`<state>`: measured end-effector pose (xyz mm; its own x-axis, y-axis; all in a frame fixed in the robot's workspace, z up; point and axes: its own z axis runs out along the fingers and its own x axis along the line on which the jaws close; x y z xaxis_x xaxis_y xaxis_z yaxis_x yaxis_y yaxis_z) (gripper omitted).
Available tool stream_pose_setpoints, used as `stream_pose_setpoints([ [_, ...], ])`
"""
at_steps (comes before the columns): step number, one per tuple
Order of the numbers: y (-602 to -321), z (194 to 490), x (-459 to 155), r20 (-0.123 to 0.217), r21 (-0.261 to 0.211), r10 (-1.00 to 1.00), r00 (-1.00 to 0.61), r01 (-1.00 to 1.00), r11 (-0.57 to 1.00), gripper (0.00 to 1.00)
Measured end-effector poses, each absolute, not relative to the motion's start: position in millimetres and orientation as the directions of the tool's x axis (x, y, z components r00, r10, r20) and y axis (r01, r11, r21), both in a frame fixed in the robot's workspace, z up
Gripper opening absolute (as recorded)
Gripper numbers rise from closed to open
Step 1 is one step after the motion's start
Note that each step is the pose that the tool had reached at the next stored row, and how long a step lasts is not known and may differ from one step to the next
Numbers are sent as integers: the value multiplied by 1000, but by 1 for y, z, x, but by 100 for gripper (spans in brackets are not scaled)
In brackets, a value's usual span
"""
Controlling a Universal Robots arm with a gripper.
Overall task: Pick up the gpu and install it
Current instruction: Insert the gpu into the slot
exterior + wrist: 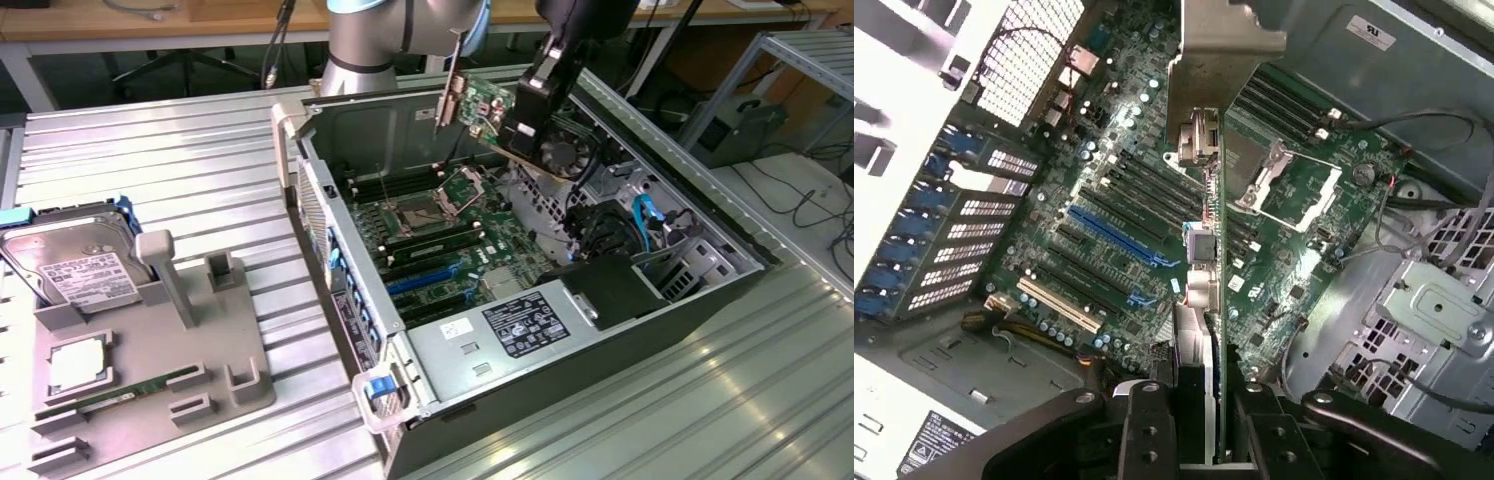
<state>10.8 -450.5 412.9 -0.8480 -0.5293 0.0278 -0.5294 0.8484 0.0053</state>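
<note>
Gpu, thin green circuit card with black round fan and silver end bracket (pixel 514 125), is hanging tilted above the open black computer case (pixel 534 400), over its far edge. Black gripper (pixel 1216 425) is clamping its fingers on the card's edge over the green motherboard (pixel 1134 200).

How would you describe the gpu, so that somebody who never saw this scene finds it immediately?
Look at the open computer case lying on the metal table. Above its motherboard, the gripper holds the gpu: a thin green card with a black round fan and a silver end bracket, unlike the memory stick on the grey tray.
</note>
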Motion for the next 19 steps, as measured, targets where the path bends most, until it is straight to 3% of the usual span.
stream_pose_setpoints([
  [12, -451, 413, 11, 28, 5, -820, -572, -820, 572, 28],
  [19, -451, 412, 10, 28, 5, -892, -452, -892, 452, 28],
])
